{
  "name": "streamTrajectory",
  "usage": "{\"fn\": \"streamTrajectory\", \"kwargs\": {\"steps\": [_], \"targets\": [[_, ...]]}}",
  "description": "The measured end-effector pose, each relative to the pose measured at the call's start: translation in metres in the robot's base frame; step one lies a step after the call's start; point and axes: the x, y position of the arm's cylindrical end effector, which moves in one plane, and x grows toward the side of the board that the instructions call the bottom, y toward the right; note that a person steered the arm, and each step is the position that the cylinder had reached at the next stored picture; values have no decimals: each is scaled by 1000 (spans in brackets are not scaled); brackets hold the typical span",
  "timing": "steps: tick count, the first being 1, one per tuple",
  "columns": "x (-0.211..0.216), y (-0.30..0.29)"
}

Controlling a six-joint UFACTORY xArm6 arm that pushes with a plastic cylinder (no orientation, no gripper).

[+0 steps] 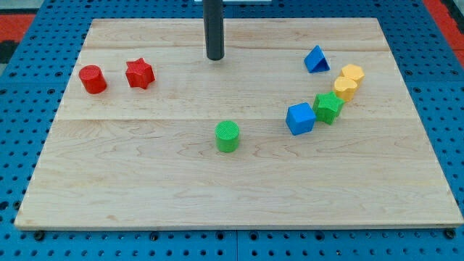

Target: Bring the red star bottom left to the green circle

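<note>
The red star (139, 74) lies at the board's upper left, just right of a red circle (93, 79). The green circle (227, 136) stands near the board's middle, lower and to the right of the star. My tip (214, 56) rests on the board near the top centre, to the right of the red star and above the green circle, touching neither.
A blue triangle (315, 59), two yellow blocks (352, 75) (345, 88), a green star (328, 107) and a blue cube (300, 119) cluster at the right. The wooden board (145, 188) lies on a blue pegboard surface.
</note>
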Motion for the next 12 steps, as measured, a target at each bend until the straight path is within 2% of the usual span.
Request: {"fn": "streamTrajectory", "kwargs": {"steps": [1, 2, 3, 7, 8, 9, 10, 11, 12], "targets": [[11, -33], [7, -119], [2, -125], [2, -104], [-5, -92], [-33, -47], [-24, -93], [43, -135], [67, -132]]}}
